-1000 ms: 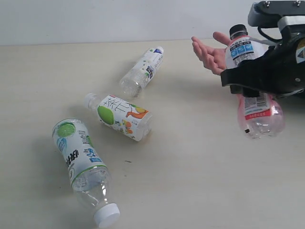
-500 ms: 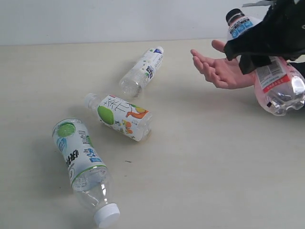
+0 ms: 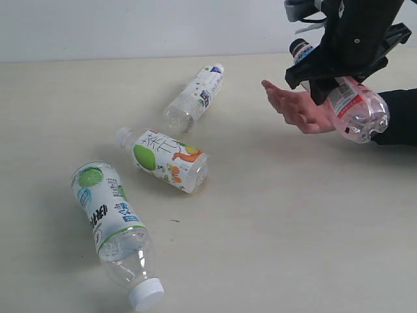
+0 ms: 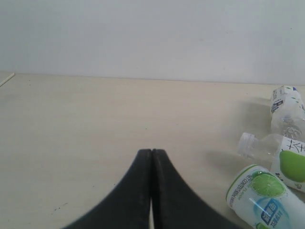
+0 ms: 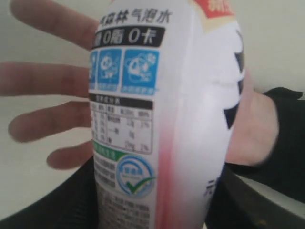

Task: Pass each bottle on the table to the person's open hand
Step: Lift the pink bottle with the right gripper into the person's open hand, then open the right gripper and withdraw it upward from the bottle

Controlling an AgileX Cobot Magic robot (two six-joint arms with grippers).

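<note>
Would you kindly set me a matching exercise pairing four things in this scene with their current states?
Things:
1. pink bottle
2. slim white bottle
3. left pincer
4. person's open hand

States:
a. shut, holding nothing
b. open, fingers spread
c. gripped by the right pincer
d. lying on the table

Pairs: 1-c, 2-d, 3-a, 4-b
</note>
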